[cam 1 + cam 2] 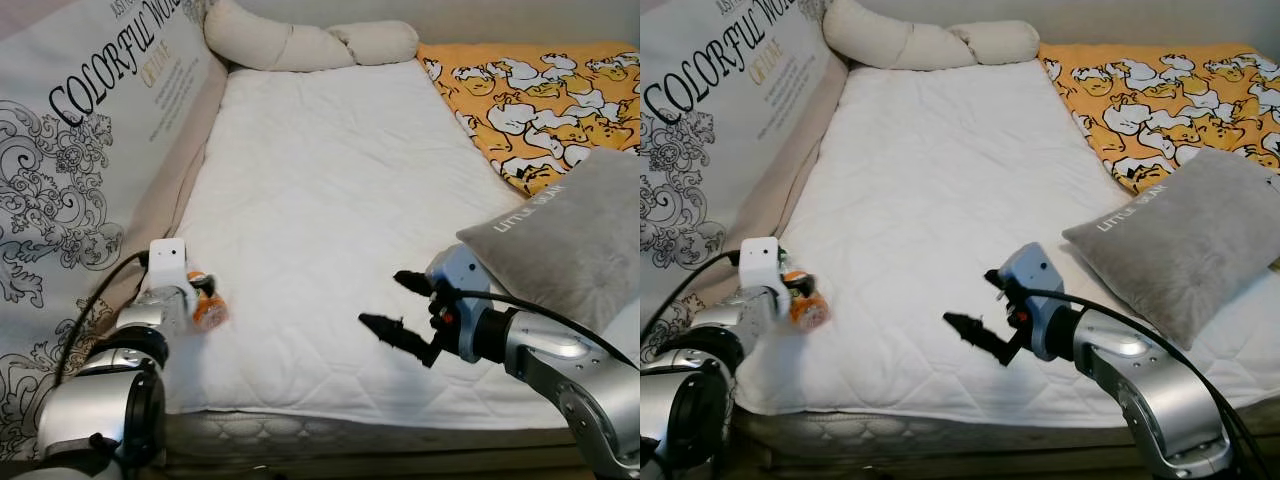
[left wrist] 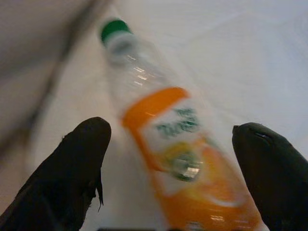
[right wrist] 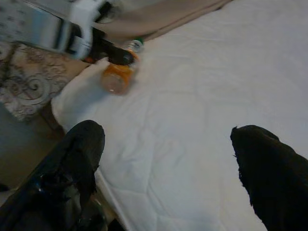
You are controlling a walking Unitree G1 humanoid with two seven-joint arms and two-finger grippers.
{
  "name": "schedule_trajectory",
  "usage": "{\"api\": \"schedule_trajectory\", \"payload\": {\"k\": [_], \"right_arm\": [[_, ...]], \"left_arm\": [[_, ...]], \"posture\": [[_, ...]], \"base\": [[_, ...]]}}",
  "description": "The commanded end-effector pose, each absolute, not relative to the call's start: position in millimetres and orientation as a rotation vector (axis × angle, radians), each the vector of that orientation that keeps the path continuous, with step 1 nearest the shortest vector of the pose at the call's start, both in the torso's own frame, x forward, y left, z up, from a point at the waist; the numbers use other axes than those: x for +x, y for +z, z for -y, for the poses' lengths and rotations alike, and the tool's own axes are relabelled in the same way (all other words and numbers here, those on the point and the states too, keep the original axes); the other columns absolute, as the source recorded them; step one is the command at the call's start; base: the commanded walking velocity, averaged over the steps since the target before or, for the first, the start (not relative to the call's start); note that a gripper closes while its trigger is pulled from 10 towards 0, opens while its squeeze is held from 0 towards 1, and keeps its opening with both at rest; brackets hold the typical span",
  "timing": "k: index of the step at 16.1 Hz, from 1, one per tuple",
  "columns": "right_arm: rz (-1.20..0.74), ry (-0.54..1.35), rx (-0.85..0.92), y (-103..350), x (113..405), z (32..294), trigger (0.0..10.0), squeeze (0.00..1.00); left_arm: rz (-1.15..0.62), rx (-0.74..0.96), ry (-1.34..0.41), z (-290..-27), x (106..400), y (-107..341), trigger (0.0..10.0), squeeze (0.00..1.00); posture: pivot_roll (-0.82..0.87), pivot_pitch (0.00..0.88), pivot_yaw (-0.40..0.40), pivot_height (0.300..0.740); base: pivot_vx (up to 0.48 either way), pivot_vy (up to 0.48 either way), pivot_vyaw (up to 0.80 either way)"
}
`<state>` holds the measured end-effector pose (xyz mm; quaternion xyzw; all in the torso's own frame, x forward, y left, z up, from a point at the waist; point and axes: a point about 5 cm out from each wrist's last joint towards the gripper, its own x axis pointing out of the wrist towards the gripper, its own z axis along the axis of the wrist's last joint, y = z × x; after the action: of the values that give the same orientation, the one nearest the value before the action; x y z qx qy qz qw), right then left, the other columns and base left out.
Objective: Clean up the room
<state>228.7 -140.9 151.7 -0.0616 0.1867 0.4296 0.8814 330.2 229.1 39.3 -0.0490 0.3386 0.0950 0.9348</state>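
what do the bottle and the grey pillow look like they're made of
The bottle looks like clear glossy plastic: you can see through its neck, highlights glint on it, and it has a green cap and an orange printed label. The grey pillow looks like soft matte fabric, perhaps velvety, with pale lettering.

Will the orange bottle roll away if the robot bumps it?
Probably. The bottle lies on its side, round, on the soft white mattress, so it may roll. It looks clear, perhaps empty and light. The left gripper has open jaws around it.
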Motion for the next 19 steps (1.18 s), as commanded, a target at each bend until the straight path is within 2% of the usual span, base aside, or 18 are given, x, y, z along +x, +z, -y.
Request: {"api": "schedule_trajectory", "payload": {"k": [1, 5, 10, 11, 12, 19], "right_arm": [[-0.383, 0.919, -0.129, 155.4, 226.4, 138.7, 10.0, 1.0], [-0.417, 0.953, -0.149, 158.4, 216.8, 139.5, 10.0, 1.0], [-0.461, 0.985, -0.174, 158.6, 208.1, 141.4, 10.0, 1.0], [-0.472, 0.986, -0.184, 157.7, 206.5, 142.5, 10.0, 1.0], [-0.476, 0.992, -0.189, 157.7, 205.6, 142.2, 10.0, 1.0], [-0.484, 1.003, -0.209, 155.8, 205.0, 141.6, 10.0, 1.0]], "left_arm": [[-0.694, -0.145, 0.183, -224.4, 332.6, 40.7, 10.0, 0.0], [-0.783, -0.094, 0.191, -220.7, 320.8, 25.3, 10.0, 0.0], [-0.787, -0.064, 0.176, -215.4, 320.4, 23.1, 10.0, 0.0], [-0.792, -0.065, 0.169, -213.1, 320.5, 22.6, 4.2, 0.0], [-0.8, -0.061, 0.167, -212.5, 319.6, 21.6, 0.0, 0.0], [-0.886, -0.05, 0.113, -208.8, 307.3, 8.2, 0.0, 0.0]], "posture": [[-0.27, 0.0, 0.048, 0.74], [-0.31, 0.0, 0.038, 0.74], [-0.33, 0.0, 0.035, 0.74], [-0.34, 0.0, 0.037, 0.74], [-0.34, 0.0, 0.039, 0.74], [-0.33, 0.0, 0.043, 0.74]], "base": [[0.0, 0.0, 0.0], [0.0, 0.0, 0.0], [0.0, 0.0, 0.0], [0.0, 0.0, 0.0], [0.0, 0.0, 0.0], [0.0, 0.0, 0.0]]}}
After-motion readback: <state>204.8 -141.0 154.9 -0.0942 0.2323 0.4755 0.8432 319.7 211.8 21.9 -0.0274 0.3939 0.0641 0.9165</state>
